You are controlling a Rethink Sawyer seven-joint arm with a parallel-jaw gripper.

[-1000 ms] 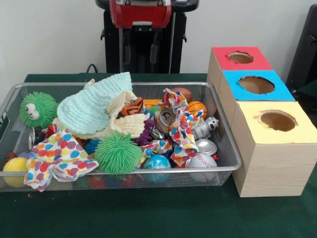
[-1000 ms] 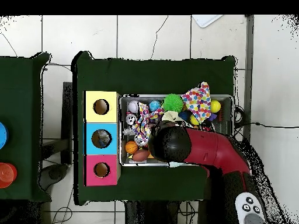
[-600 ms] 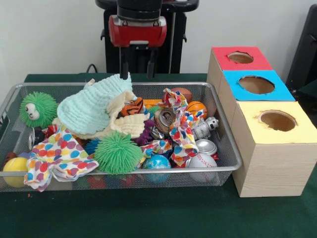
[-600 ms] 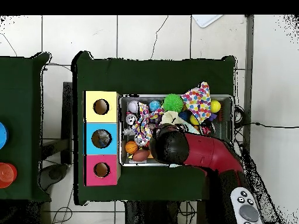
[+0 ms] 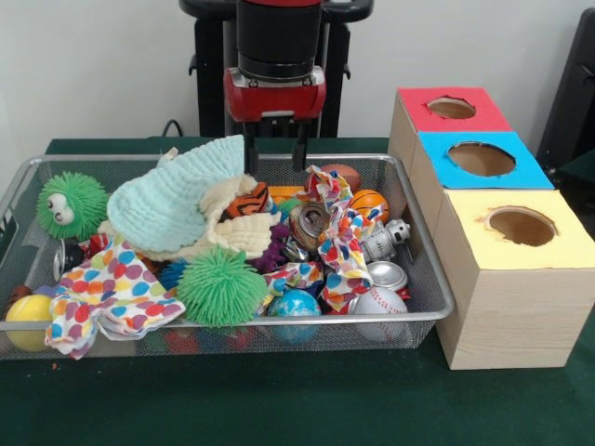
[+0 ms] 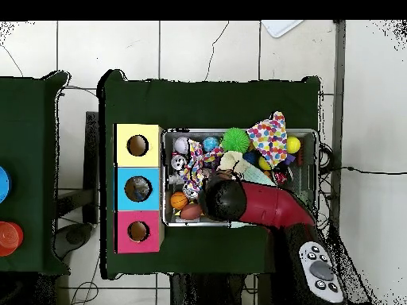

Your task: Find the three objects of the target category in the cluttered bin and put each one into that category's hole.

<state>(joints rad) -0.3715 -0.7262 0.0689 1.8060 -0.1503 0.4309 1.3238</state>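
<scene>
My gripper hangs open and empty over the back of the wire bin, just above a tiger-striped toy. Sports balls lie at the bin's right end: a basketball, a brown football, a baseball and a globe ball. Beside them are a small robot toy and a silver can. From overhead, the arm hides the bin's middle; the basketball and football show beside it.
A mint cloth, a polka-dot cloth, two green spiky balls and a yellow ball fill the bin's left. Right of the bin stand the red hole, blue hole and yellow hole boxes.
The arm has come down from the top edge, and the gripper has dropped to just above the bin's back and shifted slightly right. The bin's contents have not moved.
</scene>
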